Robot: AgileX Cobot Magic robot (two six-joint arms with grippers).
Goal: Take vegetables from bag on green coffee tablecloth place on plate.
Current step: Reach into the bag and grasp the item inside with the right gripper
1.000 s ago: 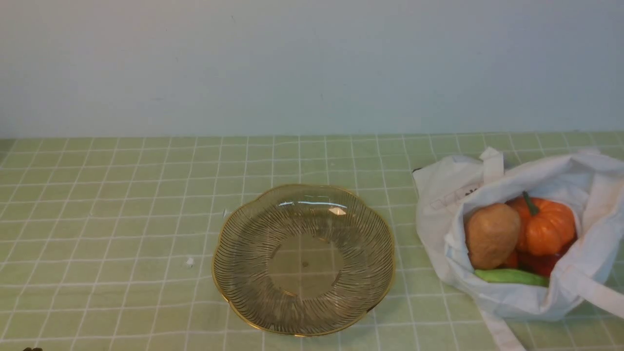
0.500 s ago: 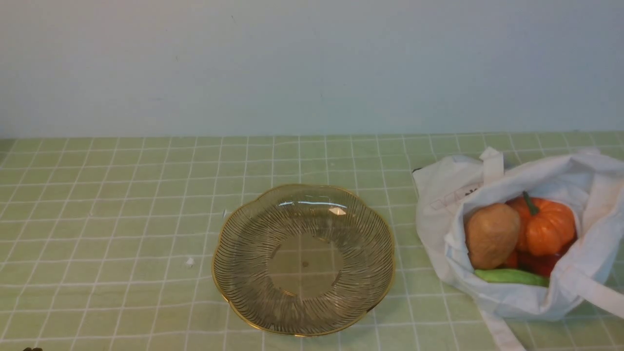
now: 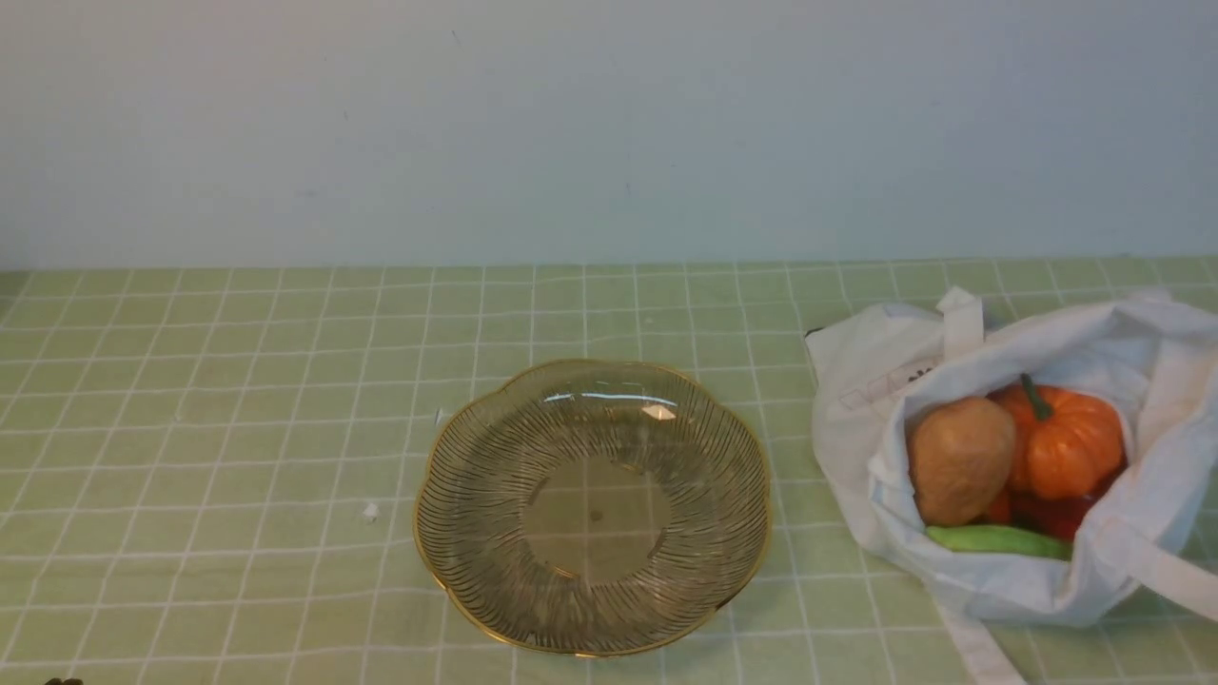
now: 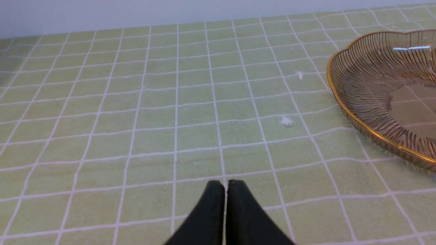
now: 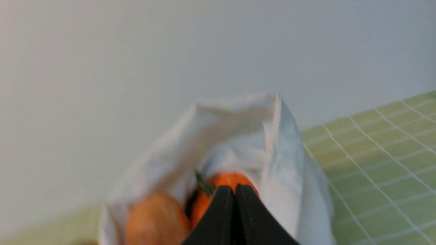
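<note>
The white cloth bag (image 3: 1009, 580) lies open at the right on the green tablecloth (image 3: 238, 428). Inside it sit a brown potato (image 3: 959, 459), an orange pumpkin (image 3: 1064, 440), a long green piece (image 3: 997, 539) and a red piece (image 3: 1051, 514). The glass plate (image 3: 476, 518) with a gold rim is empty in the middle. My left gripper (image 4: 226, 184) is shut and empty over bare cloth, beside the plate (image 4: 361, 78). My right gripper (image 5: 234, 189) is shut and empty, in front of the bag (image 5: 286, 146), pumpkin (image 5: 204, 204) and potato (image 5: 153, 217). Neither gripper shows in the front view.
A plain pale wall (image 3: 609, 124) stands behind the table. Two small white scraps (image 3: 371, 512) lie on the cloth left of the plate, also in the left wrist view (image 4: 286, 121). A bag strap (image 3: 980, 652) trails toward the front edge.
</note>
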